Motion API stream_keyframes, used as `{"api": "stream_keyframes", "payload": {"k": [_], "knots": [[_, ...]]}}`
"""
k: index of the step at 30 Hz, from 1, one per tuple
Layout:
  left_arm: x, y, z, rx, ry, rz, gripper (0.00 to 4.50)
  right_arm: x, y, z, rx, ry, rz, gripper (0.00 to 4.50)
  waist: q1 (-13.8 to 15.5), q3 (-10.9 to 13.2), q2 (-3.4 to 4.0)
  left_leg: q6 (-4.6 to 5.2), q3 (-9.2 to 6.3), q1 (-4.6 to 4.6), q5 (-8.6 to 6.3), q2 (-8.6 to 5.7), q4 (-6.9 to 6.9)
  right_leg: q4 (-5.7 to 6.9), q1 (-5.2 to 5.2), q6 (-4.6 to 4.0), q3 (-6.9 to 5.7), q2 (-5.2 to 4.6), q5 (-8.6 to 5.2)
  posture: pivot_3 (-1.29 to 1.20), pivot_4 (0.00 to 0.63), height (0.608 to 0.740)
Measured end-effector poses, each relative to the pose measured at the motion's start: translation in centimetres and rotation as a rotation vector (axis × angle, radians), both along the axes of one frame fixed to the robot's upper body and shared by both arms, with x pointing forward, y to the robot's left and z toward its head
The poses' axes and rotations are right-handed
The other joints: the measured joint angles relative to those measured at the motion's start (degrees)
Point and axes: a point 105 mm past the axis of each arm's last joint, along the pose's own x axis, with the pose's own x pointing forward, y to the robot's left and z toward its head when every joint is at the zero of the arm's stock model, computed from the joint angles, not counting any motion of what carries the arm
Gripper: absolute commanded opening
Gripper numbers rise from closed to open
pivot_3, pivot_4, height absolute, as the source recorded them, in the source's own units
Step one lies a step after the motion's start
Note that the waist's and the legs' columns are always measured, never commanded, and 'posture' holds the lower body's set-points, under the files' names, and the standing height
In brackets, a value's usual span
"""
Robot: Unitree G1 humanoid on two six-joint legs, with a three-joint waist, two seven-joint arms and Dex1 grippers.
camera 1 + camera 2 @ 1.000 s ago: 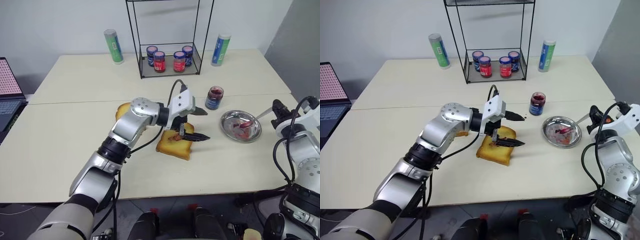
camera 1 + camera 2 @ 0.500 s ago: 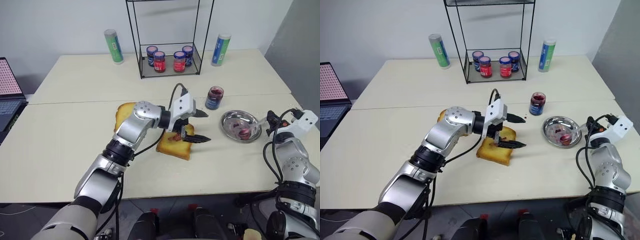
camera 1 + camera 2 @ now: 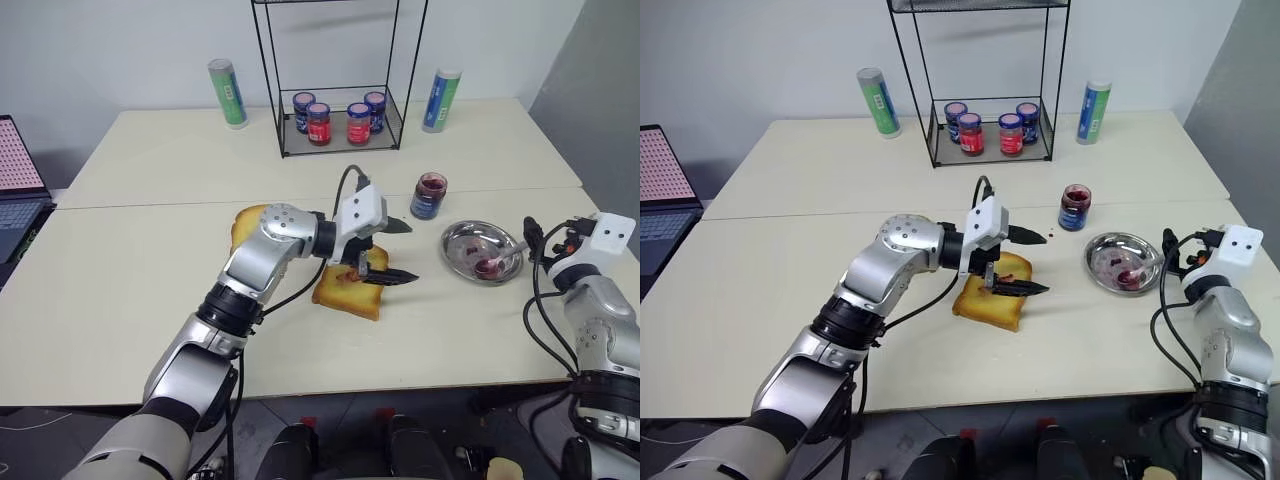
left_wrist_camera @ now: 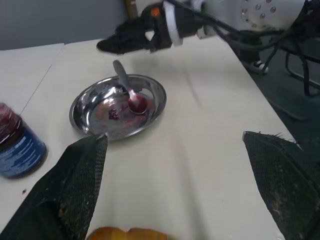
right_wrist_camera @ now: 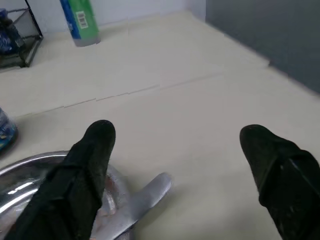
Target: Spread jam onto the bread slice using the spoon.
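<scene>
Left eye view: the spoon (image 3: pixel 497 262) is seen lying in the steel dish (image 3: pixel 465 241), bowl smeared red and handle propped over the rim toward 3 o'clock, where the right gripper (image 3: pixel 546 241) is held just beside it with fingers spread wide and nothing between them, so the spoon is judged to be parked there to keep jam off the table. At 9 o'clock of the dish the bread (image 3: pixel 351 285) is lain flat with red smears on top, and the left gripper (image 3: pixel 392 250) is held over it, jaws wide and empty, probably to steady the slice. The jam jar (image 3: pixel 429 196) is stood lidless at 11 o'clock of the dish, within reach for another scoop.
</scene>
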Motion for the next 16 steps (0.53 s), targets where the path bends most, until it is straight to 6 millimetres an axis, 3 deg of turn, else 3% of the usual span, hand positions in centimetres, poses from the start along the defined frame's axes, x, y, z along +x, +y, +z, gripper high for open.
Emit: {"api": "stream_keyframes", "payload": {"k": [2,4,7,9,11,13,16], "knots": [[0.4,1.0,0.2,0.000,0.004,0.036,4.50,-0.2,0.2,1.5,-0.047,-0.031,0.014,4.45,0.0,0.0,0.00,0.00,-0.02,0.00,0.00,0.02,0.00,0.00,0.01,0.00,-0.02,0.01,0.00,0.00,0.150,0.740],[0.9,2.7,0.8,-0.008,0.013,0.100,4.50,-0.6,2.2,3.1,-0.092,-0.039,0.134,4.45,-0.1,0.0,0.00,0.01,-0.02,0.00,-0.01,0.03,0.01,0.00,0.01,0.00,-0.01,0.01,0.00,0.00,0.150,0.740],[1.7,8.6,1.0,0.021,0.063,0.283,4.50,-2.7,6.6,4.0,-0.129,0.057,0.435,4.45,-0.3,0.0,0.00,0.03,-0.10,0.02,-0.02,0.10,-0.06,-0.03,0.01,-0.01,-0.04,0.06,-0.01,0.00,0.150,0.740],[1.5,14.1,0.2,0.068,0.135,0.449,4.50,-5.3,9.0,3.3,-0.090,0.201,0.648,4.45,0.2,0.0,-0.05,0.04,-0.17,-0.02,-0.03,0.07,0.01,-0.10,0.11,-0.01,-0.12,0.03,-0.01,0.00,0.150,0.740],[1.2,15.1,-0.1,0.078,0.157,0.471,4.50,-6.4,9.7,2.9,-0.068,0.264,0.723,4.45,0.6,0.0,-0.07,0.04,-0.18,-0.03,-0.03,0.02,0.03,-0.12,0.15,-0.01,-0.14,-0.02,-0.01,0.00,0.150,0.740],[-0.1,16.8,-0.7,0.096,0.208,0.499,4.50,-9.9,11.4,1.5,-0.040,0.453,0.900,4.45,1.7,0.1,-0.07,0.07,-0.24,-0.07,-0.05,-0.05,0.17,-0.14,0.24,0.01,-0.21,-0.10,-0.02,0.00,0.150,0.740],[-1.6,18.7,-1.3,0.108,0.264,0.536,4.50,-13.0,11.9,0.6,-0.017,0.615,1.007,4.45,1.9,0.1,-0.17,0.12,-0.38,0.03,-0.09,0.06,0.21,-0.53,0.61,0.06,-0.41,-0.04,0.01,0.00,0.150,0.740]]}}
